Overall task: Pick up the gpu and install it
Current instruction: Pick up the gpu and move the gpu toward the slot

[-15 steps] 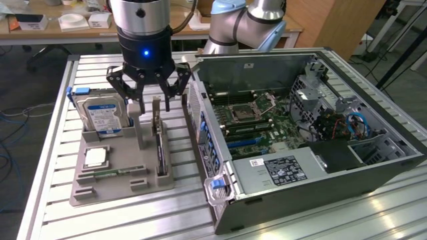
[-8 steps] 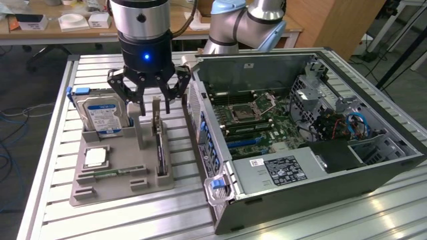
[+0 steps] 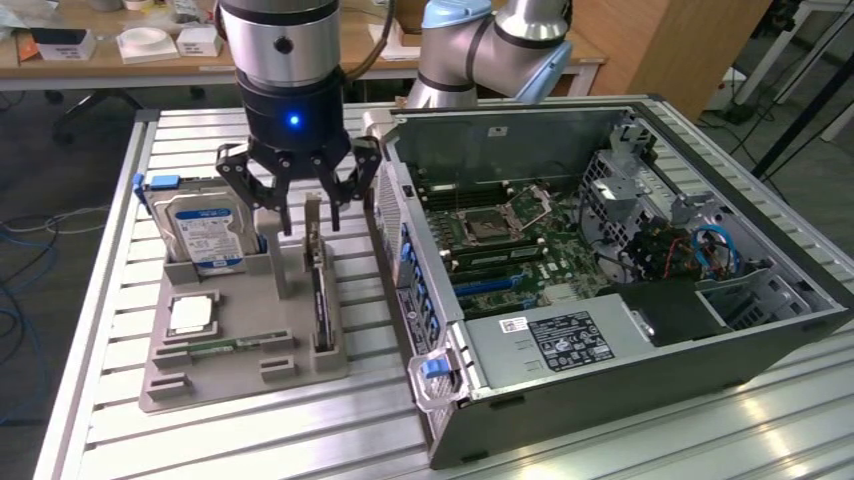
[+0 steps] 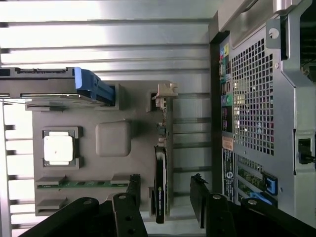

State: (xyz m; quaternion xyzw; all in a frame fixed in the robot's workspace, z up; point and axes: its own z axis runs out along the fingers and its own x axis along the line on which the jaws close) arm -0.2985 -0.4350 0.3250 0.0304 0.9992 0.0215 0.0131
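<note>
- Exterior view: the gpu (image 3: 319, 295) is a thin dark board standing on its long edge in a slot of a grey moulded tray (image 3: 200, 385). The tray lies on the ribbed aluminium tabletop (image 3: 107, 300).
- The card's long axis runs parallel to the open side of the computer case (image 3: 641, 300). Its pale metal bracket is at the far end.
- The black gripper (image 3: 296, 215) hangs above the card, jaws spread wide and holding nothing.
- A silver hard drive (image 3: 200, 235) with a blue-white label stands upright in the same tray.
- Wrist view: seen edge-on, the gpu (image 4: 162, 182) is a narrow glossy strip between the fingers (image 4: 132, 197), with a gap on either side.
- This view also shows the case's perforated steel rear panel (image 4: 252, 98), plus a square chip (image 4: 58, 149) and a green memory stick (image 4: 74, 183) standing on its long edge.
</note>
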